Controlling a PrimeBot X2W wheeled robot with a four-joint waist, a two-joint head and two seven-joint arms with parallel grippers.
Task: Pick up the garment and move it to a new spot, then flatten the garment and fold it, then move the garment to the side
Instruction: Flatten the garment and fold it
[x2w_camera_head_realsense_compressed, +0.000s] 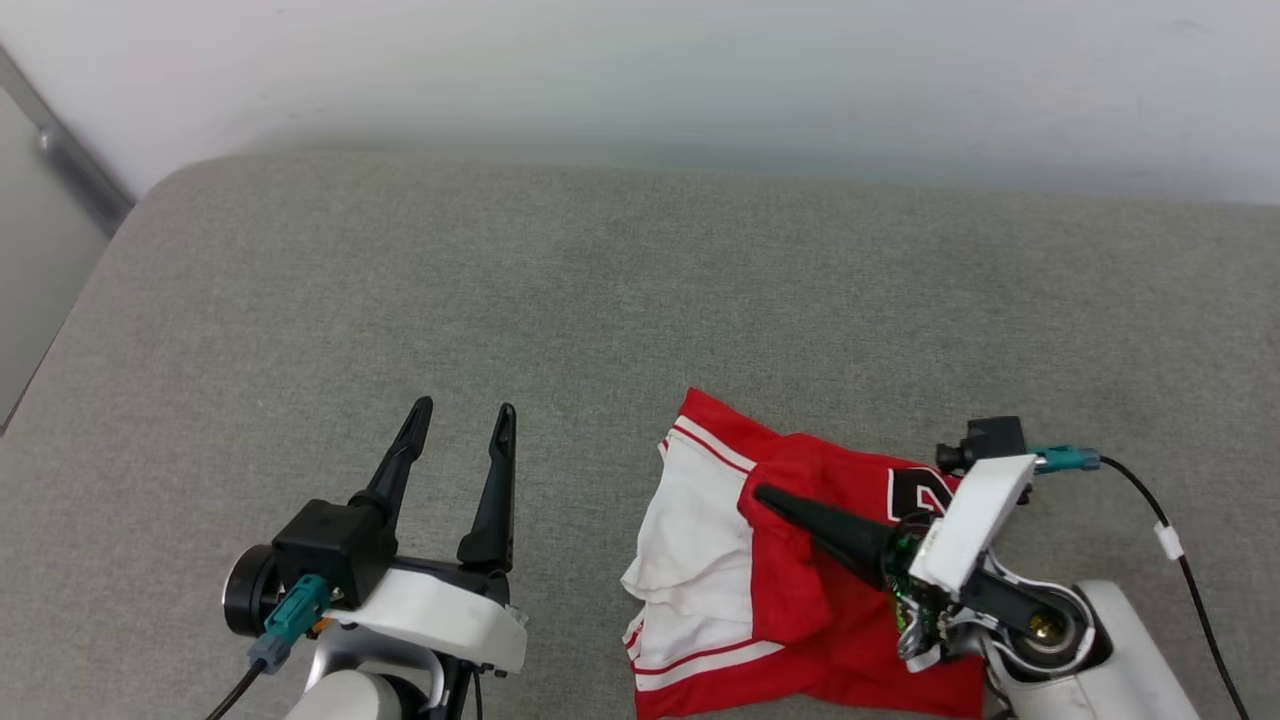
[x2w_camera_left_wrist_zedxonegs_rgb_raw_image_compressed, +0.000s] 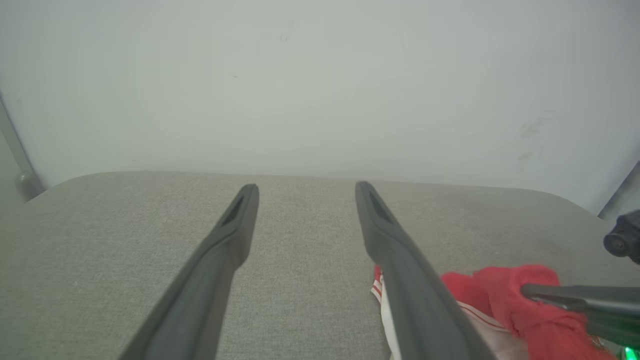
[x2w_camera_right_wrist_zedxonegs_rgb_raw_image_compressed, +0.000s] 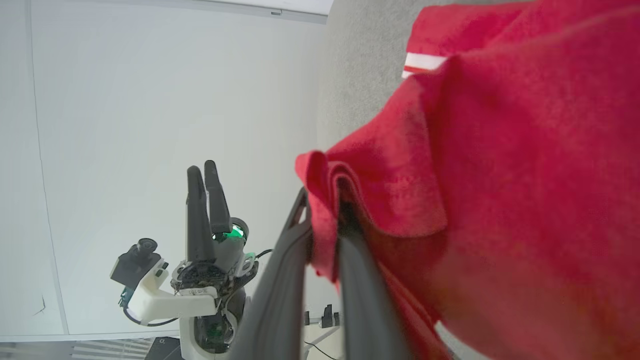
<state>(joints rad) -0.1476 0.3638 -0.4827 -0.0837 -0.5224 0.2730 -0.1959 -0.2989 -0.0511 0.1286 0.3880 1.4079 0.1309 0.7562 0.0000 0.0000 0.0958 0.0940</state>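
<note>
The garment (x2w_camera_head_realsense_compressed: 800, 600), red with white sleeves and striped trim, lies bunched at the front right of the grey cushion. My right gripper (x2w_camera_head_realsense_compressed: 765, 497) points left across it, shut on a fold of its red cloth. In the right wrist view that fold of the garment (x2w_camera_right_wrist_zedxonegs_rgb_raw_image_compressed: 325, 220) is pinched between the two dark fingers. My left gripper (x2w_camera_head_realsense_compressed: 468, 412) stands open to the left of the garment, fingers pointing away over bare cushion, nothing between them. The left wrist view shows the left gripper (x2w_camera_left_wrist_zedxonegs_rgb_raw_image_compressed: 306, 189) spread wide, with the garment (x2w_camera_left_wrist_zedxonegs_rgb_raw_image_compressed: 505, 300) at lower right.
The grey cushion (x2w_camera_head_realsense_compressed: 560, 290) runs back to a pale wall (x2w_camera_head_realsense_compressed: 640, 70). Its left edge curves down beside a grey floor strip (x2w_camera_head_realsense_compressed: 40, 250). A black cable (x2w_camera_head_realsense_compressed: 1190, 570) trails from my right wrist.
</note>
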